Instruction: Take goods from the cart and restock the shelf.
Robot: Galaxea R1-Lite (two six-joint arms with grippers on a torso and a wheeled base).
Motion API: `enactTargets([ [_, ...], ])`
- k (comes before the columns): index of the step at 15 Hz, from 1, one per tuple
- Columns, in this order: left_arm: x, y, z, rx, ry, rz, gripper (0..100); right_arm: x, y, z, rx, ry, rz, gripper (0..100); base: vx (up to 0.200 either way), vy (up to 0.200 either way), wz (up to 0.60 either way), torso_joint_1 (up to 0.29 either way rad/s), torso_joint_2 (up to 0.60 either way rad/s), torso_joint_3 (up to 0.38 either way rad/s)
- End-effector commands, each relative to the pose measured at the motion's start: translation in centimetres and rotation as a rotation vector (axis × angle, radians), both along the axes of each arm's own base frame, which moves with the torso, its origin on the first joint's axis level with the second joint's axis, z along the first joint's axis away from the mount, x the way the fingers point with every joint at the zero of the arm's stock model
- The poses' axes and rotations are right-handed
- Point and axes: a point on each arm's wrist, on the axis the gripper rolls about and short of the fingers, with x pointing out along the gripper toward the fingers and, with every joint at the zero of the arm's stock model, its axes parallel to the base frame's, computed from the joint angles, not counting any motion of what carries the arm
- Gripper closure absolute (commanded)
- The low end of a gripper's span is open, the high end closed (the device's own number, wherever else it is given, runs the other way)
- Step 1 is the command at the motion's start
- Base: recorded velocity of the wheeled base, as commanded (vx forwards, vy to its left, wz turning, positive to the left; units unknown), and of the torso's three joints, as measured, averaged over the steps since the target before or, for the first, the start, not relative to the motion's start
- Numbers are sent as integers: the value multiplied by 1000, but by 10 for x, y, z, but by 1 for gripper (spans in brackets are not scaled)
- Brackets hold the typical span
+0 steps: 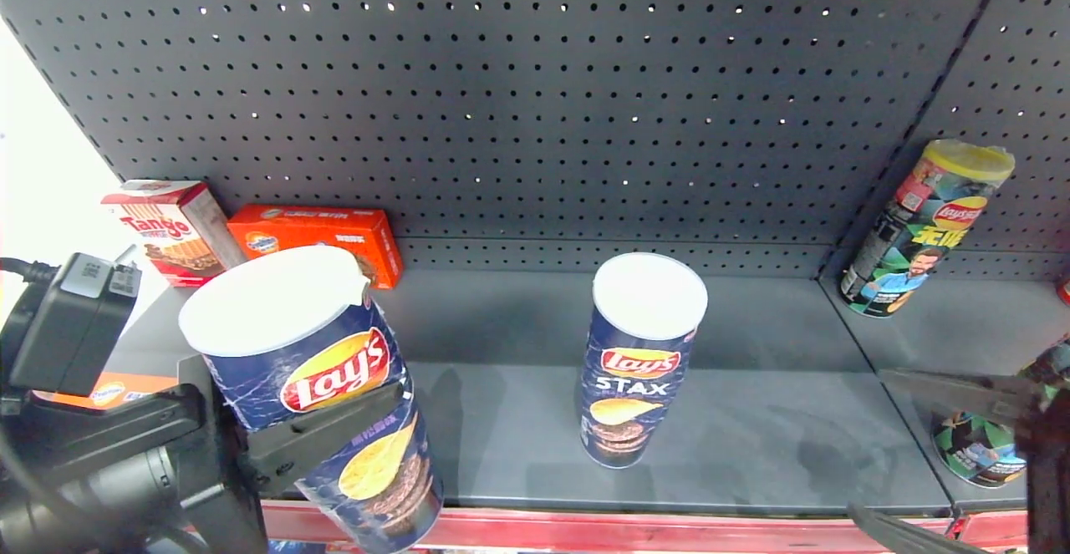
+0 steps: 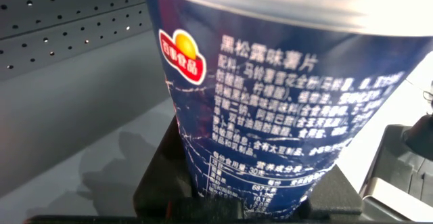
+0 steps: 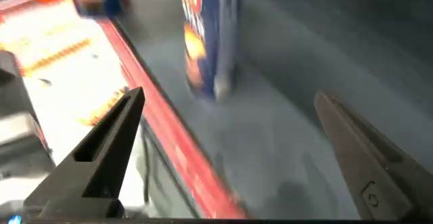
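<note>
My left gripper (image 1: 322, 441) is shut on a dark blue chip can (image 1: 318, 370) with a white lid, tilted at the shelf's front left edge; the can's back label (image 2: 270, 109) shows close up in the left wrist view. A second blue chip can (image 1: 639, 362) stands upright mid-shelf, also seen as can (image 3: 206, 34) beyond my right gripper. My right gripper (image 1: 936, 454) is open at the front right of the shelf, nothing between its fingers (image 3: 101, 156).
The grey shelf (image 1: 752, 437) has a red front rail (image 1: 585, 529) and a pegboard back. A wafer box (image 1: 171, 228) and an orange box (image 1: 322, 236) sit at the back left. A green chip can (image 1: 928, 228) leans at the right; another stands at far right (image 1: 978, 449).
</note>
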Motion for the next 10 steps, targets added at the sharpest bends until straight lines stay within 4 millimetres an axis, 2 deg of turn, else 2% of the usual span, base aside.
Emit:
enactTargets([
  [1,0,0,0,1,2,0,100,-46,-32,-27,19,-7,-131,0,0,0,0,0,0,0],
  [2,0,0,0,0,0,-2,100,-59,-42,-51,23,34,-237,0,0,0,0,0,0,0],
  [7,1,-1,3,-4,-8,-3,100,-66,-52,-81,22,129,-446,0,0,0,0,0,0,0],
  [10,1,-2,4,-6,-12,-8,100,-73,-60,-99,51,173,-644,0,0,0,0,0,0,0],
])
